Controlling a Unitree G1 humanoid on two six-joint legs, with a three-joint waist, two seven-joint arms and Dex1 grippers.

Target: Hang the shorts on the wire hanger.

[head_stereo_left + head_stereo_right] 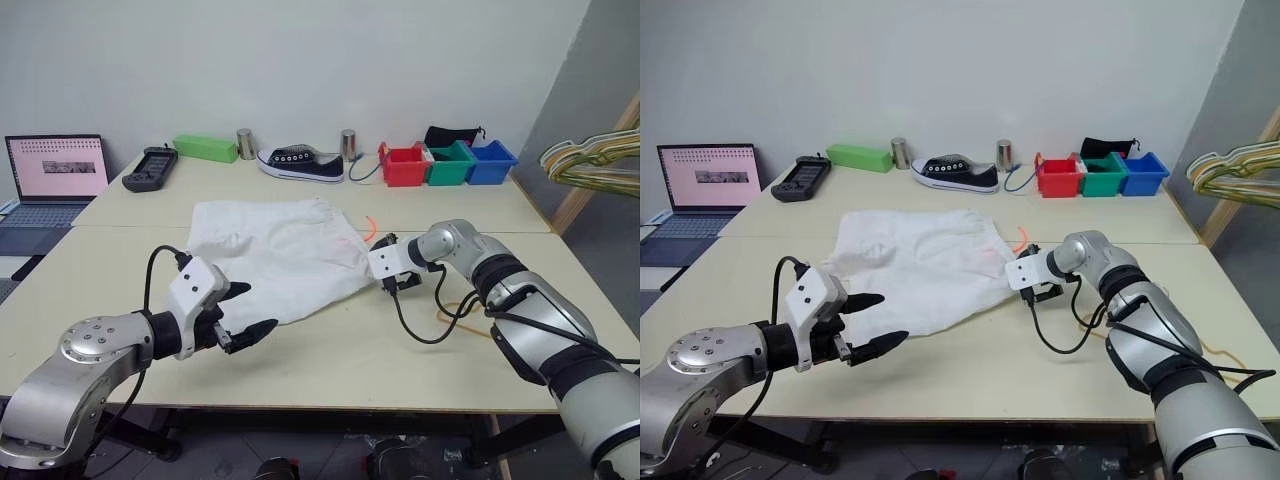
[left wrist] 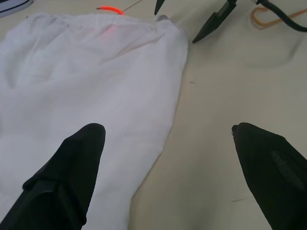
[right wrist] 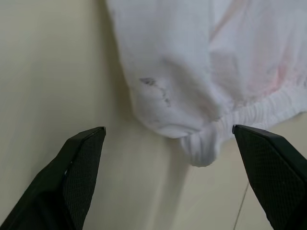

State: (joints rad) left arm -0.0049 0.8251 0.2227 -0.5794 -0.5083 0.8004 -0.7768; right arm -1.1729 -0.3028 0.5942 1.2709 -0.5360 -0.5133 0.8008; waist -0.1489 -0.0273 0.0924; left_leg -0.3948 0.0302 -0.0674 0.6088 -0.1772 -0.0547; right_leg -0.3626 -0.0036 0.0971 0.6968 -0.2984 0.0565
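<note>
While both my grippers, left (image 1: 248, 312) and right (image 3: 168, 143), gape empty, the shorts (image 1: 285, 255) lie on a beige table (image 1: 330, 360), seemingly against a white wall (image 1: 300, 60).

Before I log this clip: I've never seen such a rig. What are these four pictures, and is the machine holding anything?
It is a humanoid robot with two arms, each ending in a two-fingered black pincer. Two pictures come from cameras in its head, looking down over a tan table. The other two come from cameras on its wrists, looking along each pincer's fingers.

White shorts lie flat on the table. The left pincer hovers open at their near edge. The right pincer is open at the waistband corner. Neither holds anything.

Along the far edge sit a sneaker and coloured bins, with a laptop off the table's left side. Striped hangers hang at the right.
</note>
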